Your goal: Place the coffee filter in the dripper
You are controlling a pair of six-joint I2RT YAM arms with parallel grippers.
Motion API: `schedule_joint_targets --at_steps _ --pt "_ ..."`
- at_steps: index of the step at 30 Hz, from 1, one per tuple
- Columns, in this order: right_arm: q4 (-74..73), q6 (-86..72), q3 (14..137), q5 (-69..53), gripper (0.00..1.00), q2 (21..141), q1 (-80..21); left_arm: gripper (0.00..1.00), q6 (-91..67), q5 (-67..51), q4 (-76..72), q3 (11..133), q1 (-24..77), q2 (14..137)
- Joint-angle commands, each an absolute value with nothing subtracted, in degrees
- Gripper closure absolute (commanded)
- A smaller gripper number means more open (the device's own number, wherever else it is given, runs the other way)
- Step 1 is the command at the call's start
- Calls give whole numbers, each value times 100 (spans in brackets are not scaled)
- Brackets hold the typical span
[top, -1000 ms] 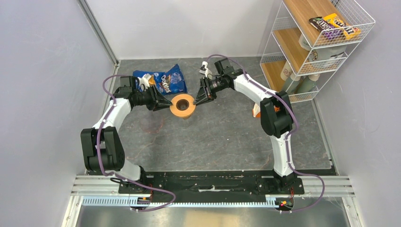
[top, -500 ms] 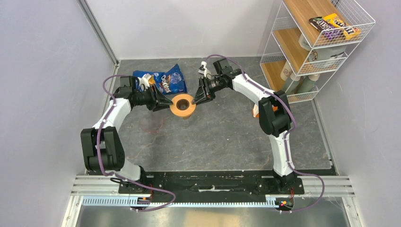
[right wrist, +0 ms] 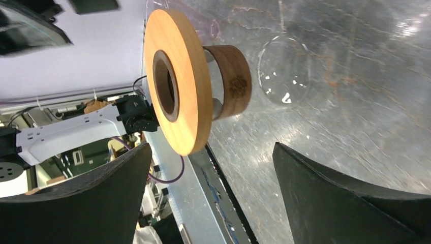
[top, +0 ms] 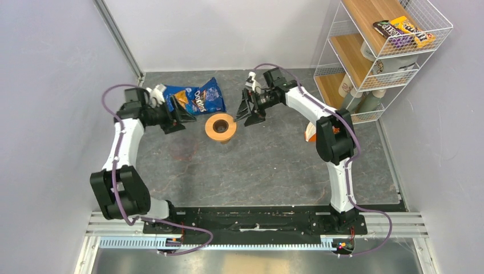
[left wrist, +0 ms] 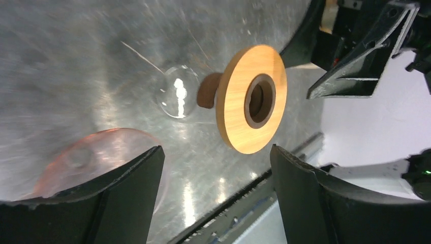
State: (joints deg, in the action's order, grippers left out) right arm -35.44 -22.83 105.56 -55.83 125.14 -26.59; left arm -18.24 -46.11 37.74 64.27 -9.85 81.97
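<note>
Flanking the dripper [top: 220, 126] — orange disc, dark hollow — left tool [left wrist: 216, 152] and right tool [right wrist: 211, 150] gape.

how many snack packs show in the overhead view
3. A blue chip bag lies on the table at the back, left of centre. A dark candy pack and a yellow candy pack lie side by side on the wire rack's top shelf. Lower shelves may hide more.

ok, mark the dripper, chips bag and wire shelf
dripper [top: 212, 130]: top view, flat orange rim.
chips bag [top: 201, 97]: top view, blue front.
wire shelf [top: 353, 57]: top view, middle wooden board.
</note>
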Motion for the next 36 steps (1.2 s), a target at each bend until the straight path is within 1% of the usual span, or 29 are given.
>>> schedule_joint_targets --at_steps 1,5,8,12,15,19,24,32,36 --pt "-4015 -1708 10643 -5418 3 11650 -2153 15 317 -4299 5374 7421 -1636 7703" --pt "-4373 -1064 10292 -5131 3 11057 -1992 17 1871 -3773 6519 7629 -1975 7663" --pt "-4377 -846 9900 -4919 3 10602 -1969 20 2336 -3328 6507 7289 -1978 7488" --pt "-4378 -803 9584 -4679 3 10172 -1966 26 2241 -3041 6193 6902 -1967 7475" --pt "-4311 -805 9391 -4508 3 9915 -1971 28 2125 -2710 5708 6550 -1956 7427" --pt "-4307 -808 9250 -4521 3 9799 -1969 32 2058 -2301 5289 6244 -1791 7531" --pt "-4324 -798 9244 -4518 3 9790 -1968 37 1875 -2273 5004 6021 -1767 7726" --pt "-4470 -706 9411 -4579 3 9912 -1969 52 1452 -2381 4387 5694 -1718 8109" --pt "-4517 -678 9439 -4579 3 9974 -1965 62 1221 -2458 4210 5672 -1714 8339"
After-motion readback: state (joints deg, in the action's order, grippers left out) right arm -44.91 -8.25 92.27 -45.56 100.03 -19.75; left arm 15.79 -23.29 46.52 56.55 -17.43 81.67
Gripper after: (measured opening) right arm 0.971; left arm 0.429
